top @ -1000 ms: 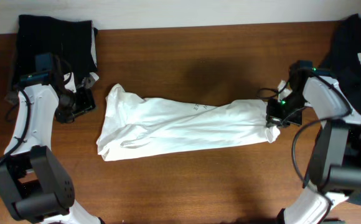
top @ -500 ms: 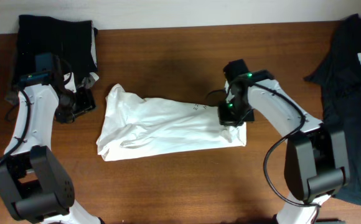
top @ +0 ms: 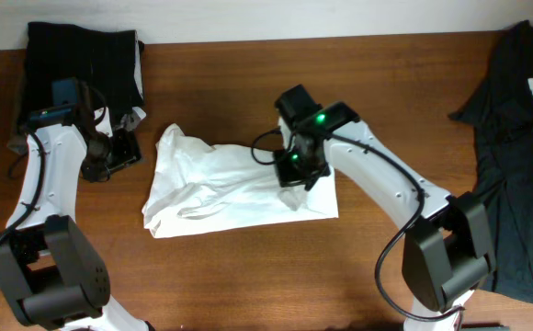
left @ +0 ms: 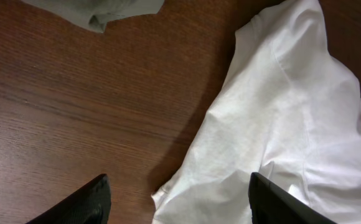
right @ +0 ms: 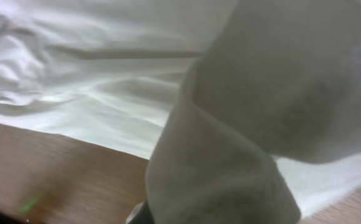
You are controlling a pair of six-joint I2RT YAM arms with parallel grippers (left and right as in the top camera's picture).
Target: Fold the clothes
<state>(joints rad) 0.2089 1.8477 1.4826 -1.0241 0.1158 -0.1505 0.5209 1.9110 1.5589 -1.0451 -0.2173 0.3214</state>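
The white T-shirt (top: 221, 188) lies wrinkled across the middle of the table. Its right end is folded back over itself. My right gripper (top: 296, 169) is over that folded part and shut on the shirt's edge; the right wrist view shows the held cloth (right: 243, 112) draped close in front of the camera, hiding the fingers. My left gripper (top: 119, 152) is open and empty, just left of the shirt's left end. The left wrist view shows the shirt (left: 280, 124) between and beyond the open fingers (left: 180, 199).
A black garment (top: 83, 55) lies at the back left corner with a pale cloth edge (left: 106, 12) beside it. A dark garment with white lettering (top: 524, 119) covers the right edge. Bare wood lies in front of the shirt (top: 248, 276).
My right gripper has carried the shirt's right end leftward over the shirt, from the far right to the middle. The shirt now looks much shorter. The left arm has not moved.
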